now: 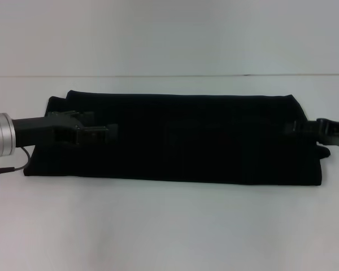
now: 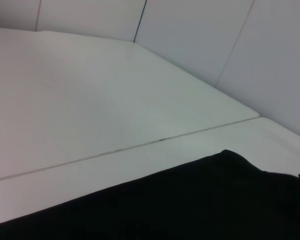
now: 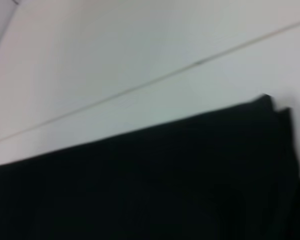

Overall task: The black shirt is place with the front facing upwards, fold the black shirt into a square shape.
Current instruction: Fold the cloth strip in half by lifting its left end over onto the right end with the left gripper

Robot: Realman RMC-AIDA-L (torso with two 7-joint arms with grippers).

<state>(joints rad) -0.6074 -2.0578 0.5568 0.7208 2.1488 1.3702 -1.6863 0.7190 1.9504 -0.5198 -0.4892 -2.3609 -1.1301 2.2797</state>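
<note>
The black shirt (image 1: 186,135) lies on the white table as a long flat band running left to right, with no lettering showing. My left gripper (image 1: 99,129) reaches in low over the band's left end. My right gripper (image 1: 296,129) sits at the band's right end, dark against the dark cloth. The left wrist view shows the black shirt (image 2: 190,200) with its far edge and one corner. In the right wrist view the black shirt (image 3: 140,185) fills the lower part, with a layered corner.
The white table (image 1: 169,226) stretches bare in front of the band, and a thin seam (image 1: 158,76) runs across it behind. Pale wall panels (image 2: 200,35) stand beyond the table. A thin cable (image 1: 14,165) hangs by the left arm.
</note>
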